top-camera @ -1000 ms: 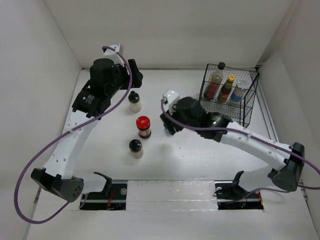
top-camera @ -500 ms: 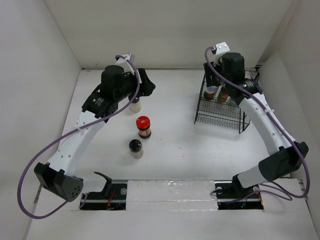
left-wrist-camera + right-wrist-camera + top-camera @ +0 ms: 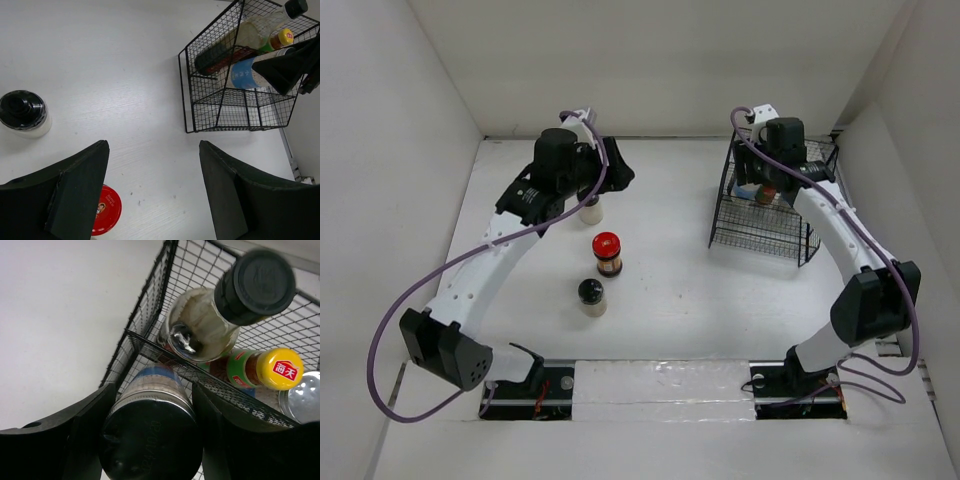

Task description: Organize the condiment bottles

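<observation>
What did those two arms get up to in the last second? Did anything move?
The right pincer swung from the middle across to the black wire basket, where it grips a blue-labelled jar. The left pincer, open, drifted slightly right above the far black-capped pale jar. That jar, the red-lidded jar and the near black-capped pale jar stayed put.

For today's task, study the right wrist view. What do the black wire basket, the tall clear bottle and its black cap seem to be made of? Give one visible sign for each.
Black wire basket: thin metal wire with a black coating, judging by its rigid grid.
Tall clear bottle: glossy glass or clear plastic, since it shows bright glints and is see-through.
Black cap: probably matt plastic, as the surface is dull.
</observation>
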### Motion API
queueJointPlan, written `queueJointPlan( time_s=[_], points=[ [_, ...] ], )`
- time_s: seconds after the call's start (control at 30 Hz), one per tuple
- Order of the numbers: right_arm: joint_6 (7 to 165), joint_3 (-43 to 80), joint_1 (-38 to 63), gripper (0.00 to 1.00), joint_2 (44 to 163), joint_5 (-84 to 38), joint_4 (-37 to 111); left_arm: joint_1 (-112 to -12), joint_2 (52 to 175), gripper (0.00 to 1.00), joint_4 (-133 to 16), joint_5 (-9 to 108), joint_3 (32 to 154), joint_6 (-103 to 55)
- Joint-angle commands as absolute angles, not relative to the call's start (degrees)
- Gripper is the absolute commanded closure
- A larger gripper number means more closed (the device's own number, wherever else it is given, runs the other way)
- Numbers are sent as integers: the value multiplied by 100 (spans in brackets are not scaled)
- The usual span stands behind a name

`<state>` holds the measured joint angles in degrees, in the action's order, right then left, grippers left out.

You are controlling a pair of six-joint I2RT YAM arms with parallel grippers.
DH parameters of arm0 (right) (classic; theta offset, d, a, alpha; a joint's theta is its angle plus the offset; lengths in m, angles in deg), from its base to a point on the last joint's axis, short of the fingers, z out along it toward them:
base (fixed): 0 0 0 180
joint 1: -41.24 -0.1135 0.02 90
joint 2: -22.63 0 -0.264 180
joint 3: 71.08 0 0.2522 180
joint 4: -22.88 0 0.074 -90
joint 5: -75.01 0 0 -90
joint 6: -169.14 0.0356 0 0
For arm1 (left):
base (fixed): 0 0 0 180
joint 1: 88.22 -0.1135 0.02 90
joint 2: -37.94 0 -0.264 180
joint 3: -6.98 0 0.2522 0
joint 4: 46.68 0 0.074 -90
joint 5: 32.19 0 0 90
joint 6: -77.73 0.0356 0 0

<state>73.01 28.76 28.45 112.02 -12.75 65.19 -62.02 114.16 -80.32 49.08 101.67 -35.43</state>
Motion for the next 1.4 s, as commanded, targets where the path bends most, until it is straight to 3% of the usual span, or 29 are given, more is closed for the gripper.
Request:
queueJointPlan(
  time_s=[0.0,0.13,0.27,0.4,0.53,0.7,0.8,0.83,0.9,0.97,1.0,1.07,1.1,1.17,1.2,1.23,1.33,1.37],
  points=[
    [7447,2557,2929,56,11060,-1507,5818,-6202,11440,32,-7820,4832,10380,-3495],
    [7553,2345,2991,56,11307,-1420,5695,-6202,11616,32,-7820,4700,10485,-3495],
    [7553,2108,3043,50,11430,-1542,5439,-6202,11616,32,-7820,4648,10486,-3495],
    [7606,2213,3043,23,11571,-1490,5562,-6202,11616,32,-7820,4648,10486,-3495],
    [7606,2344,3043,11,11571,-1437,5719,-6202,11616,32,-7820,4648,10433,-3495],
    [7553,2574,2921,9,11194,-1245,5896,-6202,11616,32,-7881,4648,10573,-3433],
    [7492,2626,2728,9,10711,-1007,5896,-6202,11616,40,-8012,4805,10836,-3372],
    [7492,2626,2605,11,10588,-1006,5844,-6202,11616,49,-8013,4875,10924,-3302],
    [7492,2408,2429,34,10245,-1225,5642,-6202,11677,74,-8075,5182,11257,-3301],
    [7492,2144,1990,72,10086,-1848,5265,-6202,11730,92,-8075,5263,11504,-3380],
    [7544,1943,1789,93,10085,-2068,5194,-6272,11791,92,-8022,5263,11610,-3380],
    [7545,1879,1071,96,10207,-2473,5132,-6273,11845,88,-8022,5263,11830,-3442],
    [7484,1879,831,91,10452,-2561,5132,-6273,11845,77,-8022,5263,11830,-3442],
    [7387,1879,235,72,10726,-2885,5245,-6273,11906,67,-8022,5263,11830,-3495],
    [7317,1984,57,59,10849,-2940,5246,-6273,11906,63,-8022,5263,11830,-3495],
    [7203,2124,-93,34,11085,-2992,5246,-6273,11906,54,-8022,5263,11830,-3495],
    [6940,2484,-542,13,11560,-3212,5439,-6378,11906,42,-8162,5490,11891,-3372],
    [6877,2582,-638,10,11666,-3213,5518,-6457,11906,38,-8284,5674,12101,-3241]
  ],
)
